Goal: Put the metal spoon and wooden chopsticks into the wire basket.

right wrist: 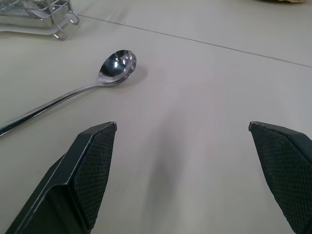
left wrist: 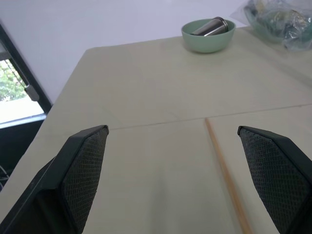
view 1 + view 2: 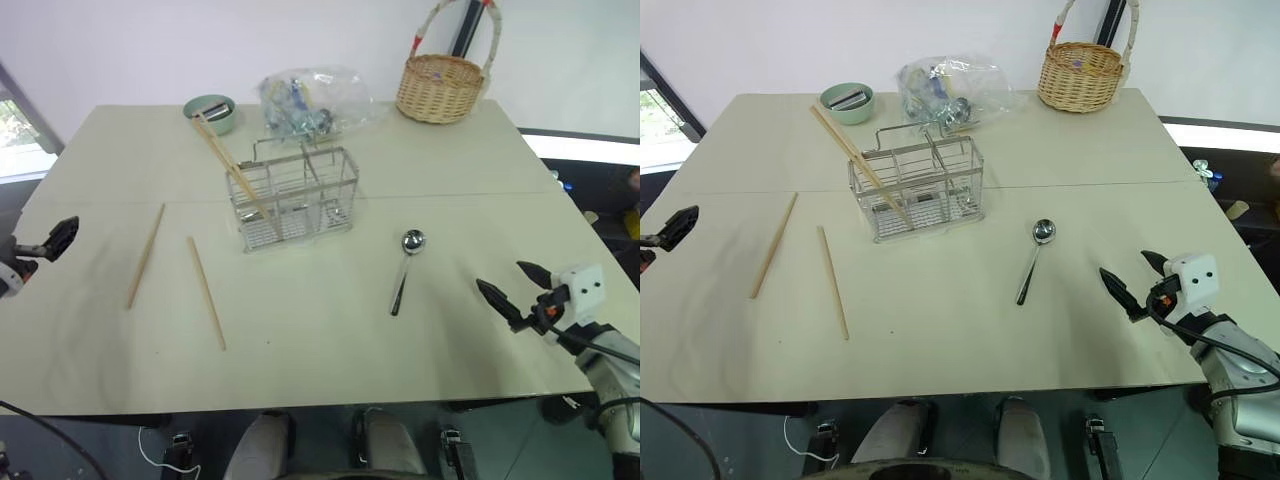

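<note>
The wire basket (image 3: 298, 198) stands mid-table, and wooden chopsticks (image 3: 225, 160) lean out of its left end. Two more wooden chopsticks lie flat to its left, one (image 3: 146, 255) nearer the left edge and one (image 3: 206, 292) closer in. The metal spoon (image 3: 405, 270) lies right of the basket, bowl pointing away from me. My left gripper (image 3: 45, 245) hovers open at the table's left edge, with a chopstick (image 2: 224, 170) ahead of it by one finger. My right gripper (image 3: 500, 277) is open and empty near the front right corner; the spoon (image 1: 114, 66) lies to its left.
At the back of the table stand a green bowl (image 3: 211, 112) holding a metal cup, a crumpled clear plastic bag (image 3: 310, 98) and a round wicker basket (image 3: 440, 85) with a tall handle. The table's front edge runs nearer to me than both grippers.
</note>
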Available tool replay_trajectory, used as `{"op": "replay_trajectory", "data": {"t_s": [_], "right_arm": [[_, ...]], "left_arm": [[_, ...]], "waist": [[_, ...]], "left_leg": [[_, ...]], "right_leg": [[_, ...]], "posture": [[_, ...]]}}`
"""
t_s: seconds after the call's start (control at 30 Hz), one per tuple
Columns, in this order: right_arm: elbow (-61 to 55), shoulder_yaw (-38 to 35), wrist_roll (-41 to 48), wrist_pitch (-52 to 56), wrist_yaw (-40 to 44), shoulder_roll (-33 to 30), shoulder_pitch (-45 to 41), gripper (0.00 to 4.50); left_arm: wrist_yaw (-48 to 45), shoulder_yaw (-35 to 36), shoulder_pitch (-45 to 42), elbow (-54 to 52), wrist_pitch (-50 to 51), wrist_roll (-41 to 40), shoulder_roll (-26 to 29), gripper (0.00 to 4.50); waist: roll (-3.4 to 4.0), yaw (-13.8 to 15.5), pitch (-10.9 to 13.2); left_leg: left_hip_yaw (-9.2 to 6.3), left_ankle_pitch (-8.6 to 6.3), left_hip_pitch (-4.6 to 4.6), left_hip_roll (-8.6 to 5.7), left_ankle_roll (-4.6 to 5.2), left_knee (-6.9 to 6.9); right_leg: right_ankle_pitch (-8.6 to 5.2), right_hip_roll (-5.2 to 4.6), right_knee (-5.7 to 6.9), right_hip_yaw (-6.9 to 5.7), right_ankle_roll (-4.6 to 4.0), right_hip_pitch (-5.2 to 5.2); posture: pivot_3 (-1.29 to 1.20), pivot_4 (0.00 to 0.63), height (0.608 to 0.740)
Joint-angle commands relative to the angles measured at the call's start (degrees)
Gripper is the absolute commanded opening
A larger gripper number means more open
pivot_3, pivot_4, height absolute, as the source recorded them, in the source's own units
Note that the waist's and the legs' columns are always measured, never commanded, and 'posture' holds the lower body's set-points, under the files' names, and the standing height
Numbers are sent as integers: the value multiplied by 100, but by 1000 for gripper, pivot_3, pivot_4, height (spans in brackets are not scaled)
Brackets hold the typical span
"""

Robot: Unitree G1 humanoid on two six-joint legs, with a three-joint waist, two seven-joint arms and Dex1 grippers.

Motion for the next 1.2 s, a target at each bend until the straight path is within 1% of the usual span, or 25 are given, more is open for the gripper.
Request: {"op": "replay_trajectory", "data": {"t_s": [0.03,0.1,0.23,0.37,0.43,0.47,0.53,0.6,0.7,0.73,0.77,0.83,0.87,0.93,1.03,1.13,1.2], "right_arm": [[9,-149,13,-29,292,-410,-191,4465],[92,-93,-39,-52,522,-692,-345,4465],[542,122,-87,-154,1320,-1468,-1021,4465],[1161,756,-349,-510,2238,-2065,-2075,4465],[1430,1100,-504,-710,2643,-2197,-2554,4465],[1567,1406,-606,-819,3003,-2250,-2976,4465],[1956,2061,-906,-1140,3678,-2191,-3968,4465],[2467,2618,-1297,-1651,4158,-2003,-4779,4465],[3521,3502,-2072,-2996,4849,-1599,-5866,4465],[3825,3680,-2245,-3341,4987,-1495,-6104,4465],[4183,3913,-2510,-3915,5083,-1403,-6347,4465],[4969,4488,-3299,-5365,5000,-1263,-6840,4465],[5357,4802,-3787,-6059,4781,-1185,-7095,4465],[5989,5286,-4584,-6957,4245,-1010,-7509,4465],[6632,5856,-5620,-7645,3212,-696,-7986,4465],[6984,6354,-6542,-7856,2130,-401,-8359,4465],[7149,6612,-6984,-7891,1553,-247,-8540,4465]], "left_arm": [[-264,-7,-127,-510,253,-311,251,4500],[-498,-23,-128,-850,596,-595,345,4500],[-1369,-211,222,-1771,1205,-1250,689,4500],[-2263,-528,612,-2603,1476,-1666,1112,4500],[-2435,-692,563,-2765,1542,-1799,1207,4500],[-2547,-839,503,-2909,1557,-1892,1242,4500],[-2670,-1162,319,-3182,1550,-2013,1268,4500],[-2662,-1373,110,-3321,1583,-2103,1235,4500],[-2482,-1568,-205,-3374,1657,-2210,1143,4500],[-2437,-1597,-269,-3372,1690,-2242,1131,4500],[-2395,-1621,-310,-3387,1724,-2264,1124,4500],[-2327,-1624,-321,-3452,1791,-2318,1129,4500],[-2297,-1606,-301,-3492,1820,-2348,1137,4500],[-2227,-1540,-258,-3568,1894,-2420,1153,4500],[-2100,-1400,-199,-3679,1994,-2517,1157,4500],[-1955,-1272,-162,-3780,2081,-2644,1166,4500],[-1893,-1204,-131,-3826,2127,-2700,1173,4500]], "waist": [[-1,0,0],[0,-4,2],[6,-37,6],[26,-89,18],[28,-125,19],[29,-132,21],[41,-161,31],[39,-191,37],[20,-196,36],[18,-193,37],[16,-190,37],[17,-165,42],[17,-167,45],[15,-175,47],[11,-200,47],[5,-215,46],[5,-217,46]], "left_leg": [[0,0,0,0,0,1],[0,0,-1,0,0,5],[4,0,-2,0,0,11],[17,0,0,3,1,3],[17,0,0,5,1,-1],[15,0,0,6,1,-1],[16,1,2,7,2,1],[28,1,2,5,2,6],[27,1,8,7,1,-3],[24,2,9,8,0,-5],[22,2,7,9,0,-8],[22,2,3,5,-1,-10],[22,2,2,2,-1,-11],[24,3,-1,-2,-2,-12],[26,12,1,-4,-18,-17],[24,20,5,-5,-31,-38],[22,29,5,-5,-46,-47]], "right_leg": [[0,0,0,0,0,1],[0,1,0,0,0,1],[0,0,0,0,-1,2],[0,-5,-2,1,-3,-1],[-1,-5,-2,0,-4,-2],[-1,-4,-2,-2,-4,-1],[0,0,-3,-2,-4,2],[1,-6,-4,-1,-3,0],[3,1,-3,-1,-1,-1],[5,6,1,-1,2,-3],[13,7,2,-2,17,-7],[16,7,6,-1,20,-10],[16,5,6,-1,21,-13],[16,3,7,3,22,-17],[16,4,9,8,21,-20],[15,10,17,14,19,-31],[15,16,32,18,17,-45]], "posture": [[0,150,688],[0,150,688],[0,150,688],[0,150,688],[0,150,688],[0,150,688],[0,150,688],[0,150,688],[0,150,688],[0,150,688],[0,150,688],[0,150,688],[0,150,688],[0,150,688],[0,150,688],[0,150,688],[0,150,688]]}}
